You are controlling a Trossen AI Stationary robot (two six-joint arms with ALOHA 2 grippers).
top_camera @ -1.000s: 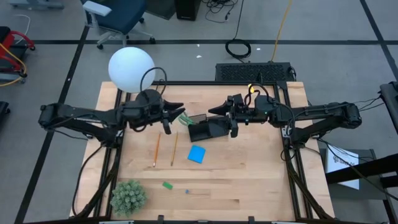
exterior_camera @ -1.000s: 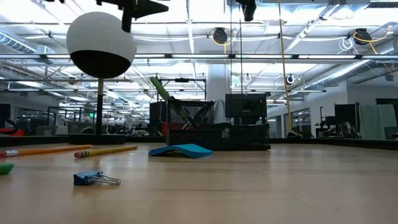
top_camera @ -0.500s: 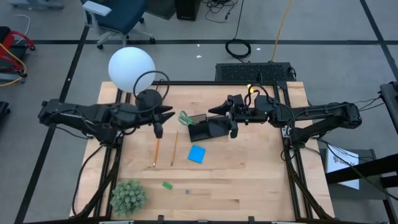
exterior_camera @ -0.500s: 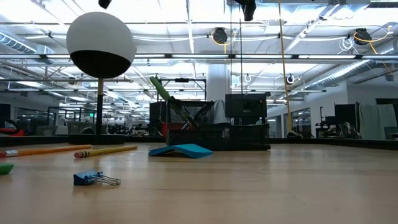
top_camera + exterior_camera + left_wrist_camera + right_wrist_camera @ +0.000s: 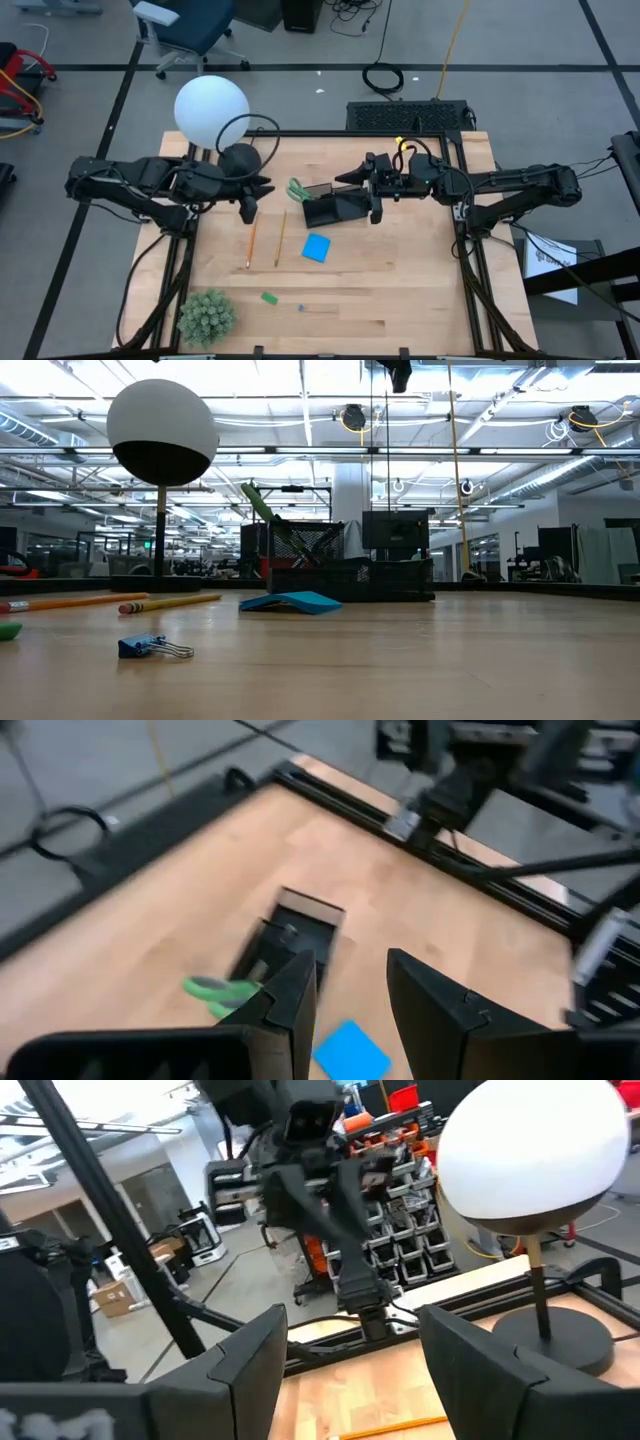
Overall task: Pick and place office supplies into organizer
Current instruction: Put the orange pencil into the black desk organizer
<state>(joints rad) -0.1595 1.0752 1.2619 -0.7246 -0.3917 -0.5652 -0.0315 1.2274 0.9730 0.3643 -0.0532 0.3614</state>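
The black organizer stands mid-table. Green-handled scissors stick up out of its left end, handles leaning out. Two orange-yellow pencils, a blue note pad, a green eraser and a tiny blue piece lie flat on the table. My left gripper hovers left of the scissors, open and holding nothing. My right gripper hangs high over the organizer's right part, open and holding nothing.
A white globe lamp with a round black base stands at the far left, close behind my left gripper. A fuzzy green plant ball sits at the near left corner. A blue binder clip lies near the front edge.
My left gripper has risen and drawn back toward the table's left edge, away from the scissors, and has gone out of the top of the low view. The scissors stay standing in the organizer.
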